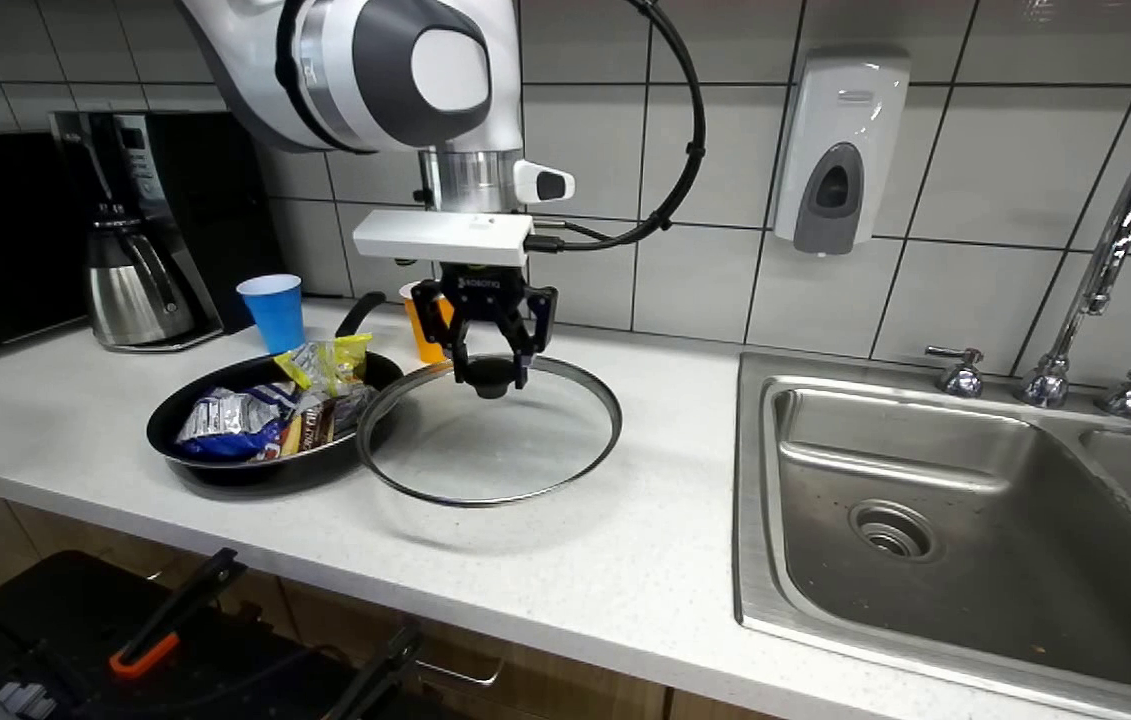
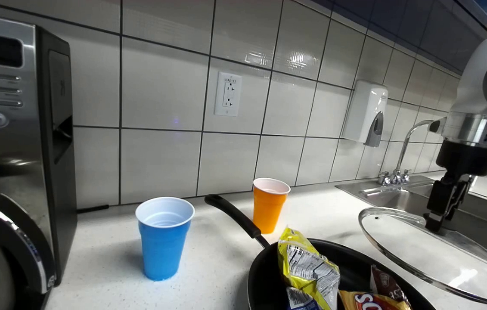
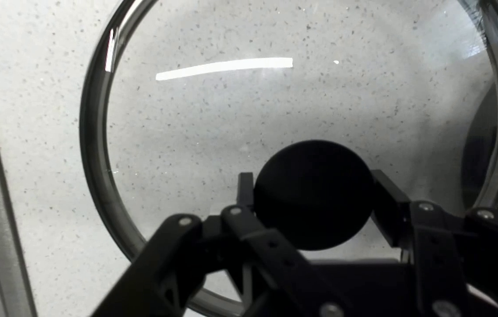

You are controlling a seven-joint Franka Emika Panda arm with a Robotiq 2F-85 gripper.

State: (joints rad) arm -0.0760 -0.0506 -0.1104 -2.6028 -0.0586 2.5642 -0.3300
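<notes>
Hand point(image 3: 315, 190) clasping round knob point(image 3: 313, 196), glass lid point(image 3: 301, 108)

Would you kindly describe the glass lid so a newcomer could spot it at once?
Start at the steel sink, then cross the white counter towards the black pan. Between them, the tool grips the glass lid by its knob. Unlike the pan, it is transparent, with a metal rim.

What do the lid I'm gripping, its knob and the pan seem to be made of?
Lid: probably clear, glossy glass; the counter shows through and light reflects off it. Its rim: polished metal, by the bright glints.
Knob: matte black, likely plastic; no metallic shine.
Pan: smooth black surface, perhaps coated metal; base material hidden.
</notes>
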